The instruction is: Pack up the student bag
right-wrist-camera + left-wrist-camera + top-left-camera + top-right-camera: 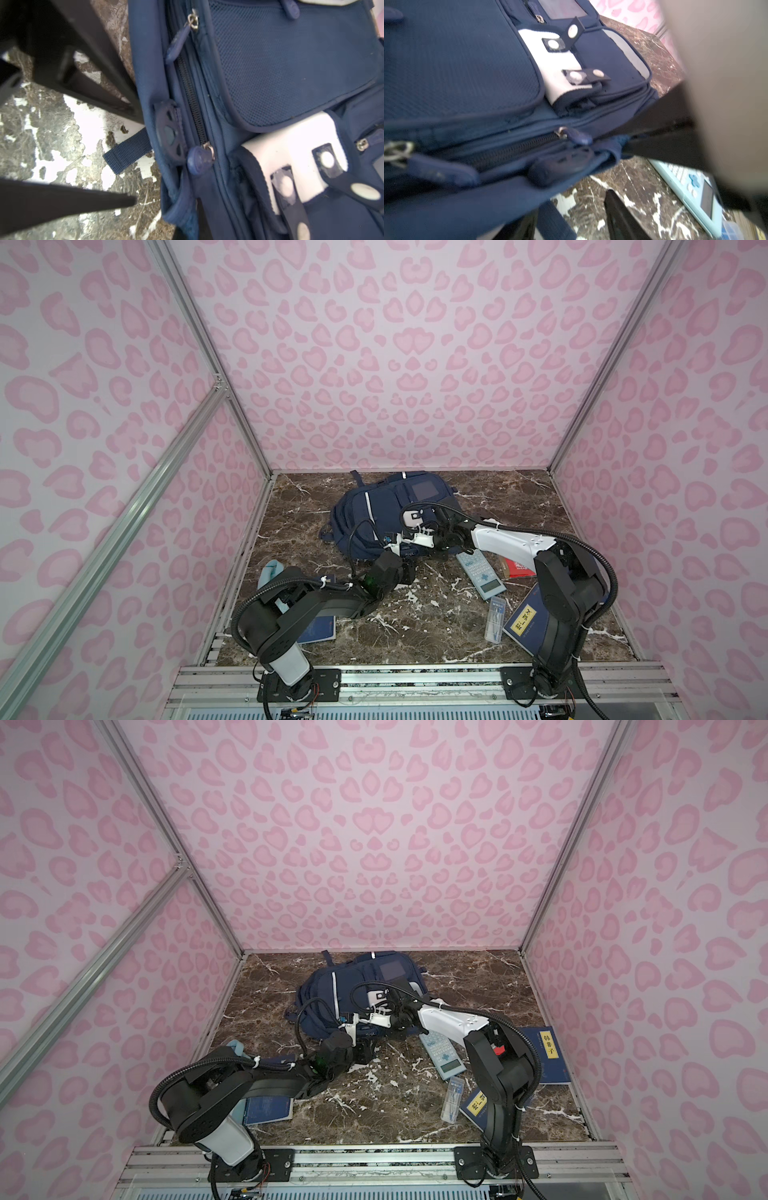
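The student bag [386, 506] [357, 986], navy with white patches, lies flat at the back of the marble table in both top views. Both grippers meet at its near edge. My right gripper [193, 224] [405, 551] is shut on a fold of the bag's edge fabric, just below a zipper pull [199, 158]. My left gripper [571, 207] [135, 160] is open at that same edge, one finger [618, 214] bare over the table and the other partly under the bag. A short navy strap [128, 153] and bare table lie between its jaws. The zipper [517, 149] looks closed.
A light blue calculator [480, 576] [695, 197] lies just right of the grippers. A red book [515, 568], a clear pen case [495, 618] and navy books with yellow labels [523, 622] [548, 1052] lie on the right. Another navy book [318, 630] sits under the left arm.
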`<state>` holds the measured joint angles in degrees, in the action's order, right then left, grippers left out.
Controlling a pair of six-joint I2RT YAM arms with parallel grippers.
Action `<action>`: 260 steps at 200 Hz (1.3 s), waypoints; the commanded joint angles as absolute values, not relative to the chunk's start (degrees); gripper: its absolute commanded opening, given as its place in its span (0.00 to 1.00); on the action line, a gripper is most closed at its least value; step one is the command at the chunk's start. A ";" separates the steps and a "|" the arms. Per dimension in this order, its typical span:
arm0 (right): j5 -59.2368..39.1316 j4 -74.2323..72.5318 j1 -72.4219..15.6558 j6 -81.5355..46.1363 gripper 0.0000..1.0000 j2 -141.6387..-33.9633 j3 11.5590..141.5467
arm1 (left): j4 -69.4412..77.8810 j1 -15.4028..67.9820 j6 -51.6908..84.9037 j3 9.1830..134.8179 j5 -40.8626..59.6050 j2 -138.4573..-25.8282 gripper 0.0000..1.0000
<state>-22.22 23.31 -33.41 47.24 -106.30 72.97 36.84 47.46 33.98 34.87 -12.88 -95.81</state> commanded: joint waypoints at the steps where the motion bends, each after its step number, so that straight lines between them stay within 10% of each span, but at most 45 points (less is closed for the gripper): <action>1: -28.49 21.99 -33.00 46.21 0.00 -105.09 72.75 | 35.71 47.44 32.62 37.29 -15.43 -97.49 0.26; 68: -30.36 22.59 -32.02 45.19 0.00 -104.55 72.75 | 35.15 47.43 31.46 41.87 -12.35 -102.28 0.28; 91: -30.31 21.94 -31.58 44.84 0.00 -104.33 72.16 | 33.56 47.30 32.04 42.21 -12.57 -101.43 0.03; 260: -16.75 16.98 -29.19 45.76 0.00 -103.56 69.01 | -0.23 34.90 30.48 34.24 -4.61 -70.44 0.04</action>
